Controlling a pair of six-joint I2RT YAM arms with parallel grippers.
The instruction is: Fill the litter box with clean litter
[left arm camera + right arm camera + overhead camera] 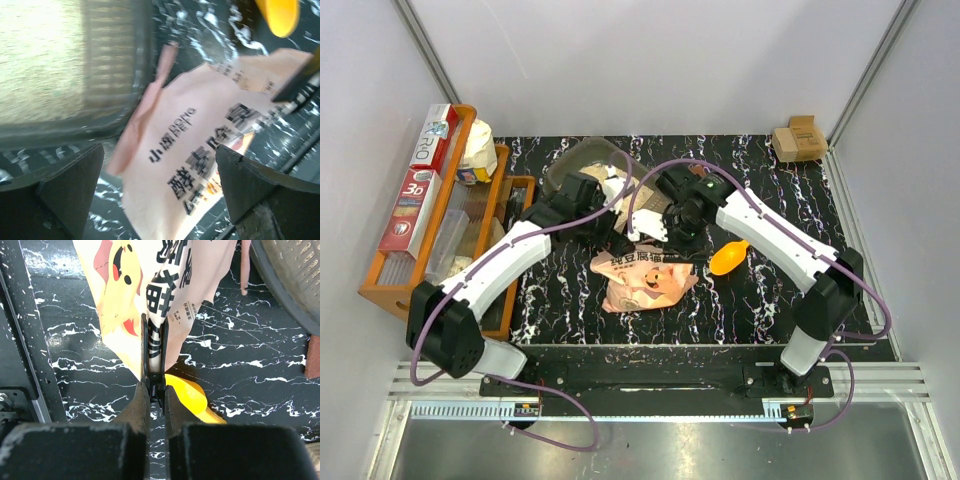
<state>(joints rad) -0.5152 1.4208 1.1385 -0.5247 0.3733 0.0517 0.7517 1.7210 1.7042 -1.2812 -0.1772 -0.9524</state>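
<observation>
— Where is the box, and what are your claws doing?

— The dark grey, see-through rectangular plastic litter box (560,160) sits at the far left-centre of the black, white-veined marbled tabletop (760,190), just right of the orange wooden rack (380,285). The clean litter (45,55), fine beige sandy granules, lies inside it as a pale bed. My right claw (153,385) is clamped on a thin edge of the pink-orange pig-printed bag (645,278), which sags onto the tabletop near the box. My left claw (159,155) stands wide apart and grips nothing, with the bag beneath it and the box wall close by.

— What could go wrong?

— I judge the pinch to be the weak spot. Only one claw holds the bag, on a slippery fold, so it may slide out. I cannot see where its mouth is. If it droops, any granules left inside would scatter over the tabletop instead of into the box. My left claw is close to the box wall and could nudge the box on a careless swing. The yellow-orange plastic scoop (728,258) lies just beside the bag and could get dragged along.

— Which way does the box point?

— Its open side faces up. Its long axis seems to run left to right across the tabletop, slightly skewed, but my left arm covers the near side, so I hold that loosely.
</observation>
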